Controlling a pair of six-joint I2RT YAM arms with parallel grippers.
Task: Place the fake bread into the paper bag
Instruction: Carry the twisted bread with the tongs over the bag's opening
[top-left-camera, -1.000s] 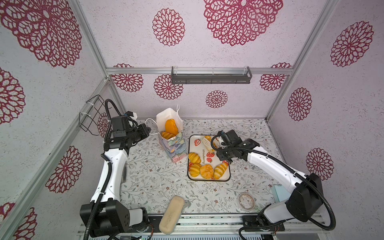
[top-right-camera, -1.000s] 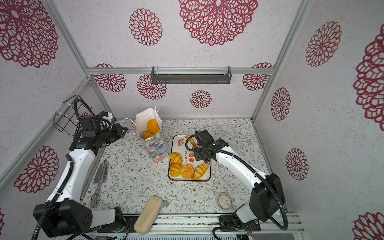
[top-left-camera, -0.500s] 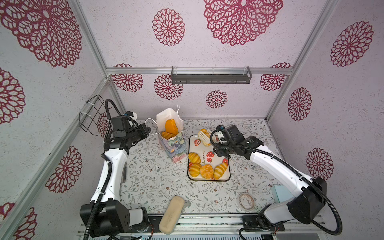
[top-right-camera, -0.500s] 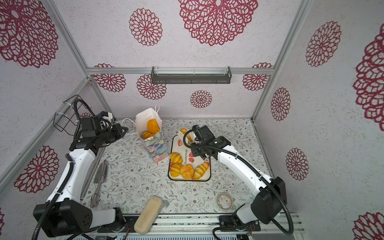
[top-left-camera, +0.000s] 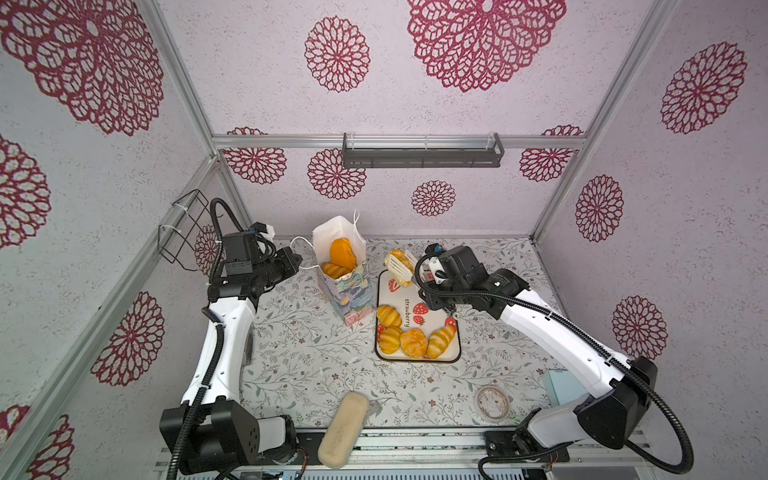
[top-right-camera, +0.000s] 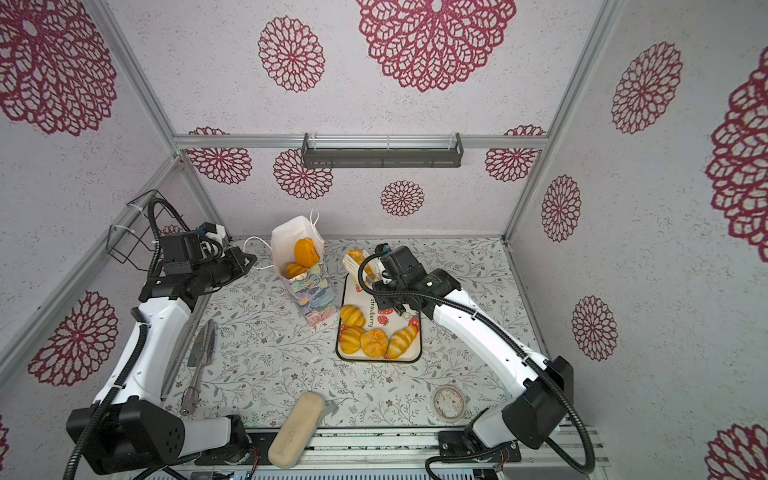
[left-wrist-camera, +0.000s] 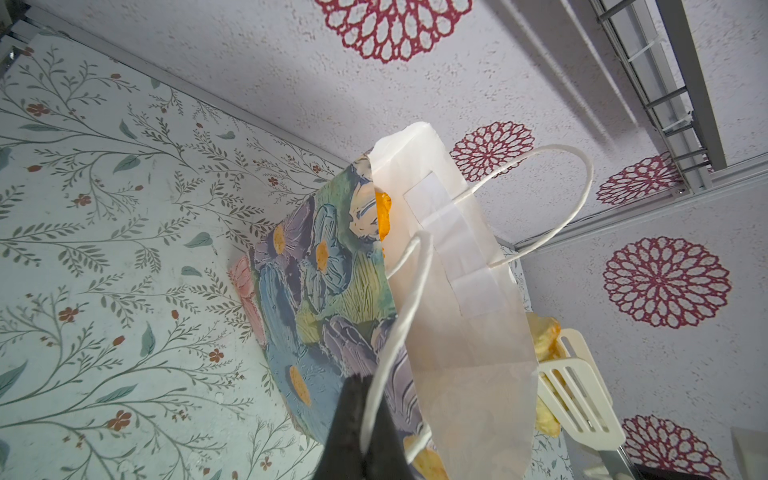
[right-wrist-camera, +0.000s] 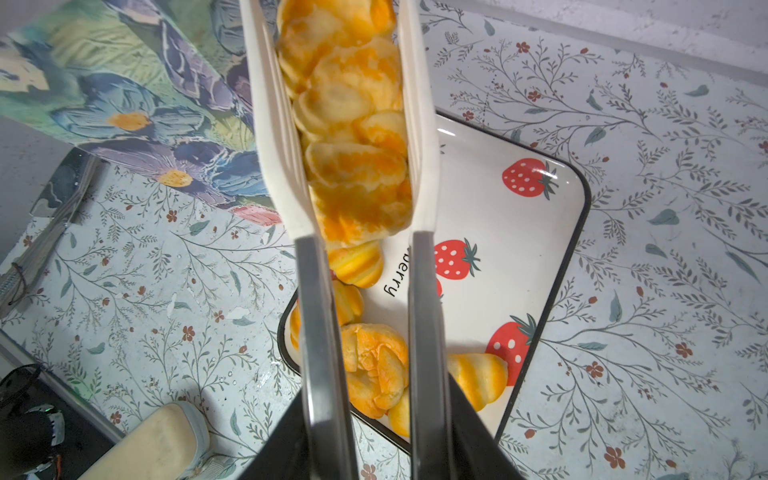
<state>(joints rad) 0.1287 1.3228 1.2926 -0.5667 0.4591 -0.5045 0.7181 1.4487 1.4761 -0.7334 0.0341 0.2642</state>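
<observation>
- A beige block (top-left-camera: 344, 430) lies at the front edge of the desk (top-left-camera: 299, 357), its near end hanging over the rail
- A tape roll (top-left-camera: 492, 402) sits to the right; the teal box (top-left-camera: 559, 386) beside it is mostly hidden by the right arm
- Metal utensils (top-right-camera: 199, 361) by the left arm show in only one top view and are too blurred to name
- Four pastries (top-left-camera: 411, 343) crowd the near end of the strawberry tray (top-left-camera: 432, 293)
- The right claw (right-wrist-camera: 380, 432) is clenched on tongs (right-wrist-camera: 424, 124), which pinch a braided loaf (right-wrist-camera: 353, 124) in the air over the tray's far end, just beside the paper bag (top-left-camera: 349, 291); the loaf's far tip is cut off
- Two orange buns (top-left-camera: 343, 253) sit inside the upright bag, partly hidden
- The left claw (left-wrist-camera: 361, 419) is clenched on the bag's cord handle (left-wrist-camera: 399, 332)
</observation>
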